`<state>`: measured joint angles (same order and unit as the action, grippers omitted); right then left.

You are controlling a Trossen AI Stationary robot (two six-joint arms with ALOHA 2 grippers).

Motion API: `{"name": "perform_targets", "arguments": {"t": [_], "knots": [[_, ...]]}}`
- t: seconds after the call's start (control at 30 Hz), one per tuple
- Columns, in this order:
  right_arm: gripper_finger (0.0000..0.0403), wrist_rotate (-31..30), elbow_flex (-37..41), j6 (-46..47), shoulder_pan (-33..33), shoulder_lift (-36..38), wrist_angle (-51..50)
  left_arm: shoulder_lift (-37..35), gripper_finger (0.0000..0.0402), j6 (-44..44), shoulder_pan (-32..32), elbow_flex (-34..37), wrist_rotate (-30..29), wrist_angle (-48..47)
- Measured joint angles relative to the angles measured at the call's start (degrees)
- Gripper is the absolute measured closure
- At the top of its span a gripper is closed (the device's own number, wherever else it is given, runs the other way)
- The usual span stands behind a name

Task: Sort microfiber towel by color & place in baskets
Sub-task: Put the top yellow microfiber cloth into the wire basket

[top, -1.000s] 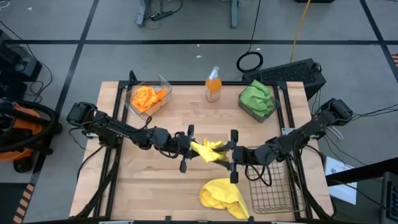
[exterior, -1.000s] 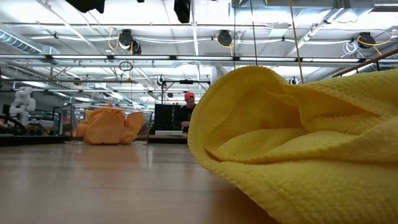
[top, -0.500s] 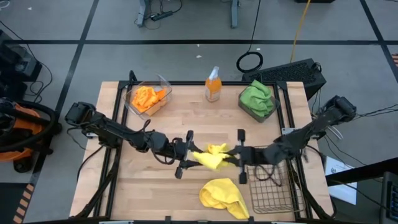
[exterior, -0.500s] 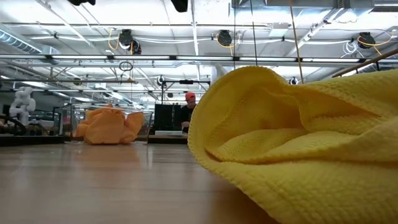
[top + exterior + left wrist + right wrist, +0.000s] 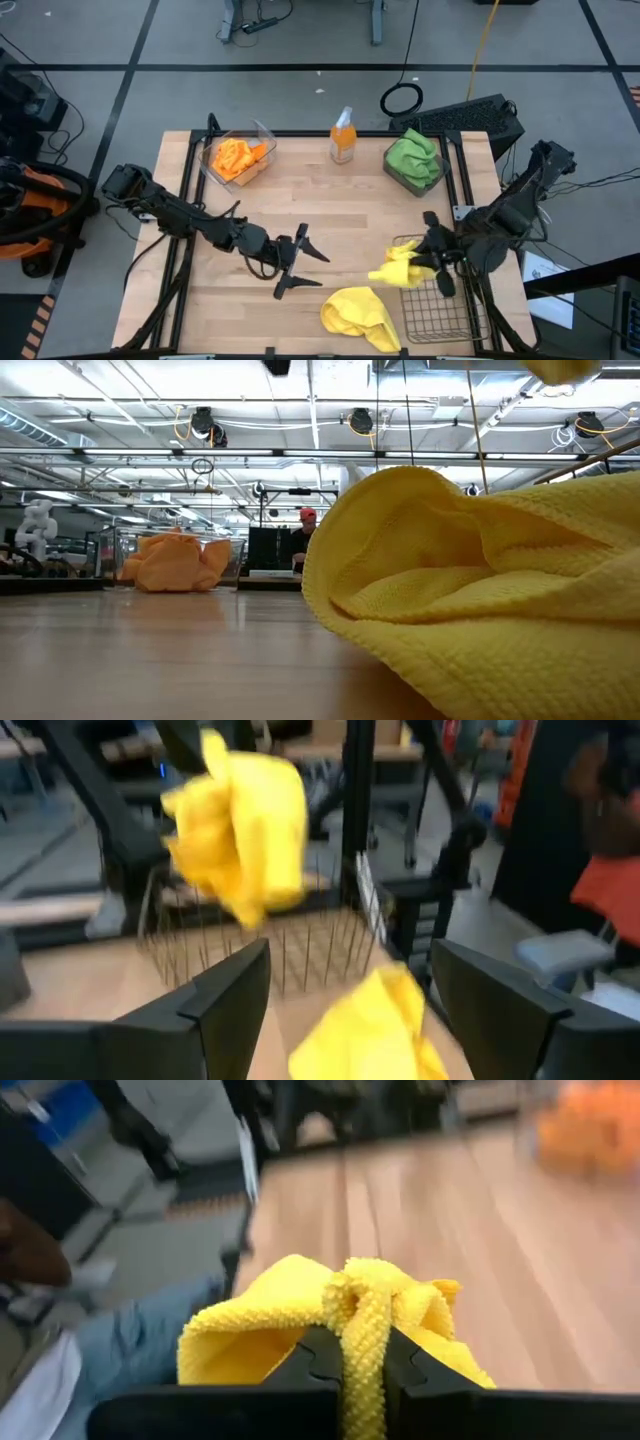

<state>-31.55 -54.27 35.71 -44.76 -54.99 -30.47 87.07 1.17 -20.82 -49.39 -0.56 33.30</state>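
Yellow microfiber dangles from the right gripper (image 5: pixel 428 262), its fingers pinched tight on a gathered fold of the yellow towel (image 5: pixel 395 268) and holding it over the near edge of the brown wire-mesh basket (image 5: pixel 432 312) at the table's right side. In the right wrist view the cloth bunches into a thick ridge between the closed fingers, the rest drooping loose on either side — a soft, light thing that hangs limp and takes whatever shape gravity gives it. The left gripper (image 5: pixel 297 262) sits over the middle of the wooden table (image 5: pixel 340 200), jaws spread wide and holding nothing. A second yellow towel (image 5: pixel 358 314) lies crumpled on the boards just beside the wire basket, filling much of the low view. It looks easy to lift but prone to snag on the mesh or trail over the rim; a pinch on a raised fold near the middle of the heap would likely gather enough cloth to carry it clear. Orange towels (image 5: pixel 238 156) fill the clear basket (image 5: pixel 262 135) at the far left — green towels (image 5: pixel 414 154) heap the dark basket (image 5: pixel 400 175) at the far right, an orange spray bottle (image 5: pixel 343 136) standing between them.
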Motion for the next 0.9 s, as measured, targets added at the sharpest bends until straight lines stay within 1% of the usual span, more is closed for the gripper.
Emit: {"name": "perform_targets", "arguments": {"t": [0.1, 0.17, 0.27, 0.33, 0.47, 0.67, 0.8, 0.9], "knots": [[0.0402, 2.1, -2.5, 10.5, -1.6, 0.3, -14.3, 2.2, 0.0121, 2.2, 0.0, 0.0, -0.3, -0.7], [0.0402, 3.6, -3.4, 16.6, -2.5, -0.2, -21.6, 4.5, 0.0121, 3.5, -0.1, 0.0, -1.0, -0.7], [0.0402, 5.6, -3.4, 23.7, -3.0, -1.4, -28.8, 8.6, 0.0120, 4.3, -0.6, 0.0, -2.8, 0.1], [0.0399, 6.9, -3.4, 28.5, -3.0, -3.3, -32.7, 11.2, 0.0120, 4.4, -0.8, 0.0, -3.6, 3.0], [0.0394, 10.6, -3.4, 33.8, -3.0, -8.6, -36.7, 15.2, 0.0120, 4.4, -0.9, 0.0, -3.9, 8.5], [0.0392, 15.5, -3.4, 35.7, -3.0, -17.9, -39.8, 18.0, 0.0120, 4.4, -1.0, -2.2, -4.0, 8.7], [0.0383, 15.2, -3.4, 36.2, -3.0, -22.9, -39.3, 19.2, 0.0120, 4.4, -1.2, -3.5, -4.0, 8.0], [0.0353, 15.6, -3.4, 37.1, -2.6, -26.2, -38.3, 20.2, 0.0120, 4.4, -1.6, -4.4, -4.0, 7.7]]}}
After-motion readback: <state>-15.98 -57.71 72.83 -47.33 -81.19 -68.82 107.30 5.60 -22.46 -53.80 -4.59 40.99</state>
